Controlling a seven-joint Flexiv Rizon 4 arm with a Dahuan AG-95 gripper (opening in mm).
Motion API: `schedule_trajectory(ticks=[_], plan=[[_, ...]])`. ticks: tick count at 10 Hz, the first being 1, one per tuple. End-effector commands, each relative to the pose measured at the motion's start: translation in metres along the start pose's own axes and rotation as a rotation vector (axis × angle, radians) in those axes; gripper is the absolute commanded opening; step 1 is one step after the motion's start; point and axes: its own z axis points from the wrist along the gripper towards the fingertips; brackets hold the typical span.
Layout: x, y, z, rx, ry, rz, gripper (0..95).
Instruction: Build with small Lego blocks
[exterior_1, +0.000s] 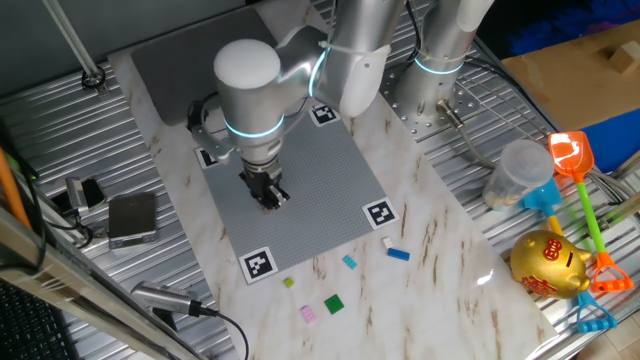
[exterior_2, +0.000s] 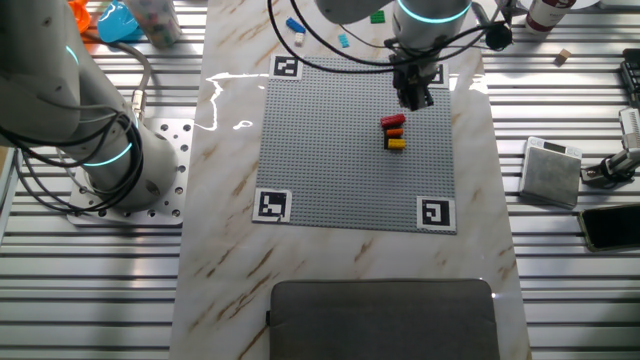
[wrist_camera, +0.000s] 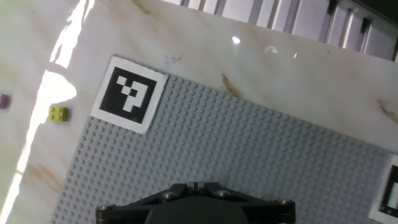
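We find little that reads as writing. The large grey studded square plate (exterior_2: 340, 160) bears black-and-white square coded markers at its corners (exterior_2: 272, 205), patterns and not letters; one such marker (wrist_camera: 129, 94) shows plainly in the hand view. The round golden pot-bellied figure (exterior_1: 548, 264) at the table's edge carries red marks on its side, perhaps a character, but they are too small for us to read.

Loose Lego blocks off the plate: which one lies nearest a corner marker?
The white block, just beyond the grey plate's corner marker. The blue, light blue, yellow, green and pink ones lie farther out.
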Motion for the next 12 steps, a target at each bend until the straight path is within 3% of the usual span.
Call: schedule_trajectory(ticks=[1,4,12], plan=[[-0.003,0.004,0.004,0.002,0.002,0.002,0.0],[-0.005,0.005,0.010,0.013,0.010,-0.020,0.0],[0.008,0.006,0.017,0.014,0.005,-0.030,0.0]])
